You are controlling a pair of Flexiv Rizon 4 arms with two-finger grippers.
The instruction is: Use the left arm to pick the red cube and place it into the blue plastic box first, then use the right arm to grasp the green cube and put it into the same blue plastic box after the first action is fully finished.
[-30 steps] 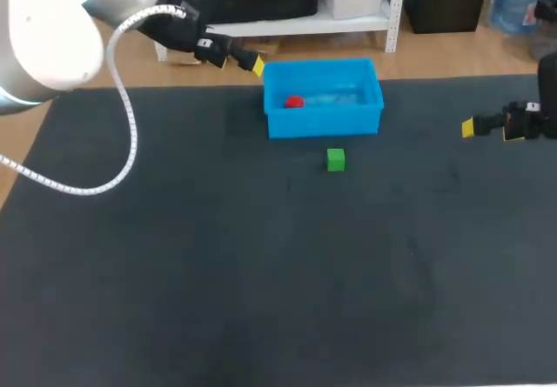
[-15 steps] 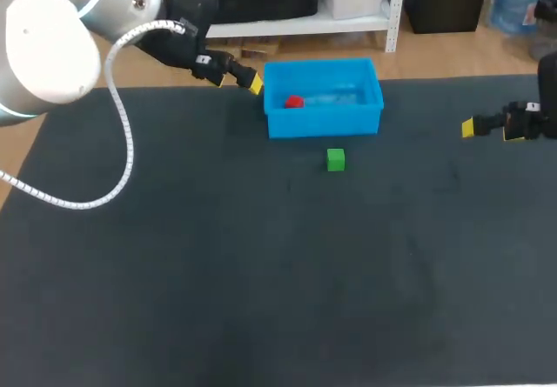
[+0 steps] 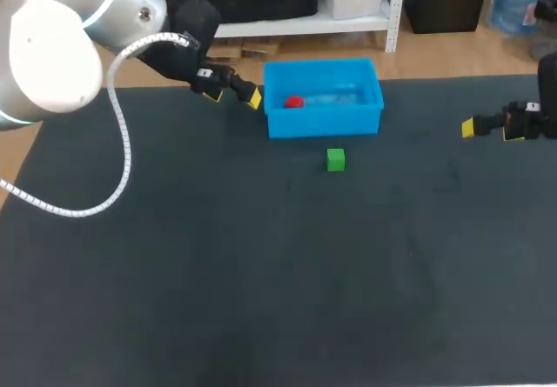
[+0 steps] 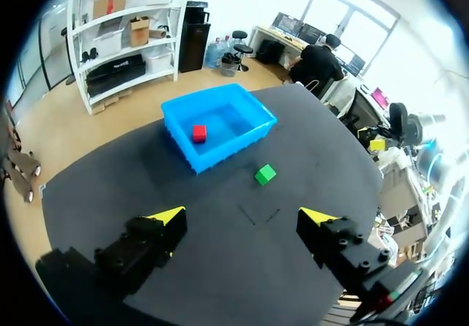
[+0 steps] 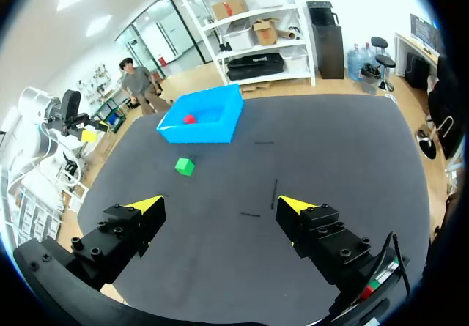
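The red cube point(image 3: 293, 102) lies inside the blue plastic box point(image 3: 324, 120) at its left end; the left wrist view shows the red cube point(image 4: 198, 132) in the box point(image 4: 220, 143) ahead of the fingers. The green cube point(image 3: 335, 159) sits on the mat just in front of the box, also visible as the green cube point(image 4: 265, 173) and the green cube point(image 5: 185, 166). My left gripper point(image 3: 233, 95) hangs open and empty just left of the box. My right gripper point(image 3: 477, 127) stands open and empty at the far right, well away from both cubes.
The dark mat point(image 3: 261, 265) covers the table, with wide free room in front of the green cube. My left arm's white cable point(image 3: 122, 156) loops over the mat's left part.
My left gripper has drawn back from above the box's left rim, down and to the left. The right arm and both cubes have stayed put.
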